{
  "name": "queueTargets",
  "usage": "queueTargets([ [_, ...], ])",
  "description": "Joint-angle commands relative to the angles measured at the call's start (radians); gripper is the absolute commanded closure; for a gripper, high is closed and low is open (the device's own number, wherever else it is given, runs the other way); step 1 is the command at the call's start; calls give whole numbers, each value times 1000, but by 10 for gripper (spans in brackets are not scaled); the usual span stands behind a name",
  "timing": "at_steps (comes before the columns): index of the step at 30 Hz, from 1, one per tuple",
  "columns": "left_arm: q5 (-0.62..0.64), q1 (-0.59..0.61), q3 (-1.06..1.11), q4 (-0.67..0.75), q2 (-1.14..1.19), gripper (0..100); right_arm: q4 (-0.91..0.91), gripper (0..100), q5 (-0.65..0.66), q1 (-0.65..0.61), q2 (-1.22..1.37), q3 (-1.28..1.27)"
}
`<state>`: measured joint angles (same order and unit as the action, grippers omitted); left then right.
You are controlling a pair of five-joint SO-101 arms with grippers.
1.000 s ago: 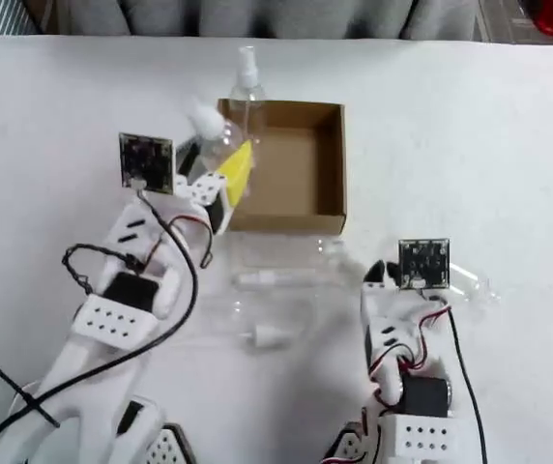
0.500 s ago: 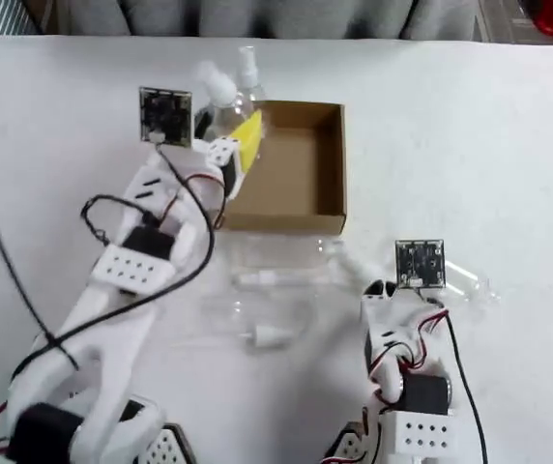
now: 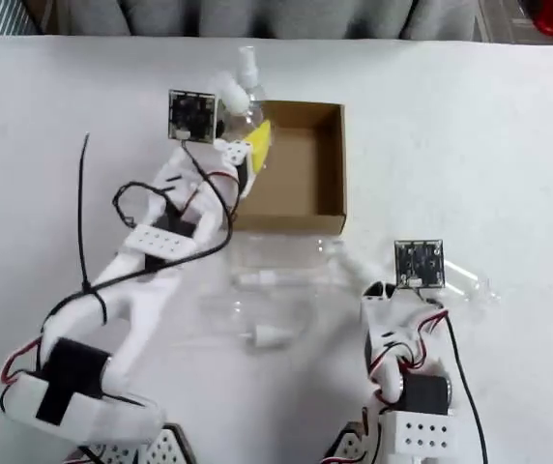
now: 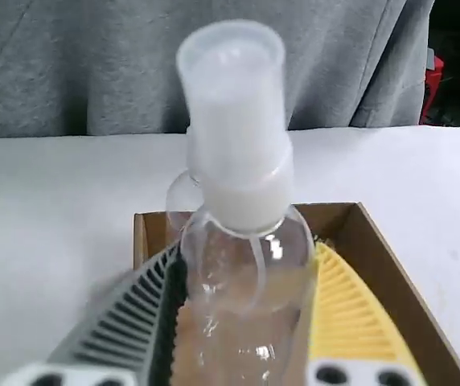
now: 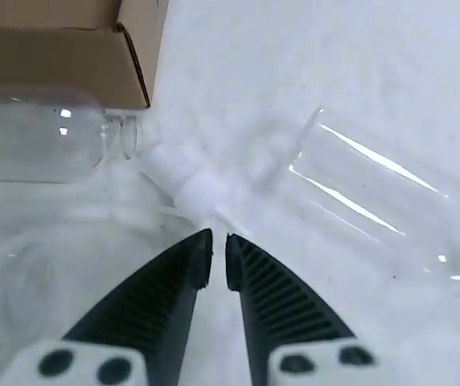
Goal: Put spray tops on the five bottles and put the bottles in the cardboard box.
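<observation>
Overview: holding a capped bottle (image 3: 232,97) in the clenched left hand (image 3: 247,159) at the cardboard box (image 3: 337,164) corner, probably for lowering onto its floor. Left wrist: squeezing under the spray top (image 4: 234,121). Right wrist: hovering the right hand (image 5: 218,257), pinched shut, empty, above a loose spray top (image 5: 202,189) on the table (image 5: 294,64).

Five clear bottles (image 4: 246,273), two with tops fitted; three loose spray tops (image 3: 273,336); one box (image 3: 301,169); two arms (image 3: 160,242).
</observation>
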<state>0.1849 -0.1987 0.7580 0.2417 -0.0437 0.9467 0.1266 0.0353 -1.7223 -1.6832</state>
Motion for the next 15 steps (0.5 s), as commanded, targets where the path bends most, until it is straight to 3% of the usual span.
queueTargets([
  [1,-9,-10,-75,54,10,973,7,983,9,7,7,-12],
  [15,-11,-2,-137,84,120,973,7,983,6,5,7,-12],
])
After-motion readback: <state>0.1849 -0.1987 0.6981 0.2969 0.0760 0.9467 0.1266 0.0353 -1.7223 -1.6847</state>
